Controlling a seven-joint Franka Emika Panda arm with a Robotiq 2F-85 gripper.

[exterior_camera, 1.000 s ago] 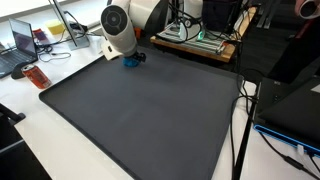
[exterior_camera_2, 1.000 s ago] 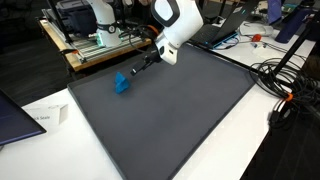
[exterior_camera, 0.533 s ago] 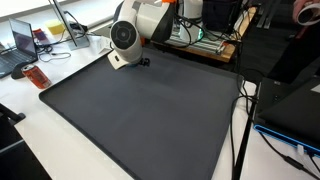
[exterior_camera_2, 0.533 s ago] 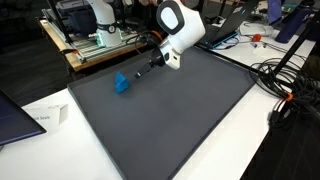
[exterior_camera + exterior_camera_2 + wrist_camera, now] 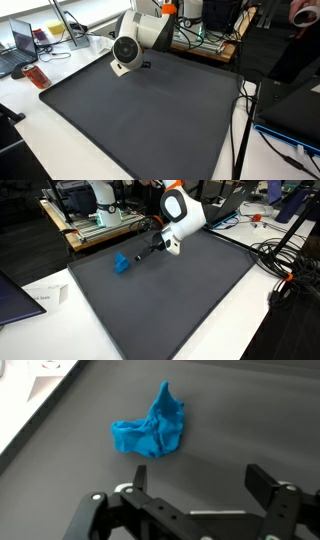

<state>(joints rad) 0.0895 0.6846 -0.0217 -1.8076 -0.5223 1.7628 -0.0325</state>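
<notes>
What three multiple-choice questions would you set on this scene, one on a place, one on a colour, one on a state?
1. Where does the crumpled cloth lie?
A. On the dark mat
B. On a laptop
C. Between the jaws

2. What colour is the cloth?
A. Red
B. Blue
C. White

3. How do the jaws stand?
A. Shut on the cloth
B. Shut on nothing
C. Open, apart from the cloth

Answers:
1 A: the wrist view shows mat on every side of the cloth.
2 B: it is bright blue in the wrist view and in an exterior view.
3 C: in the wrist view the jaws stand wide, with bare mat between them and the cloth.
</notes>
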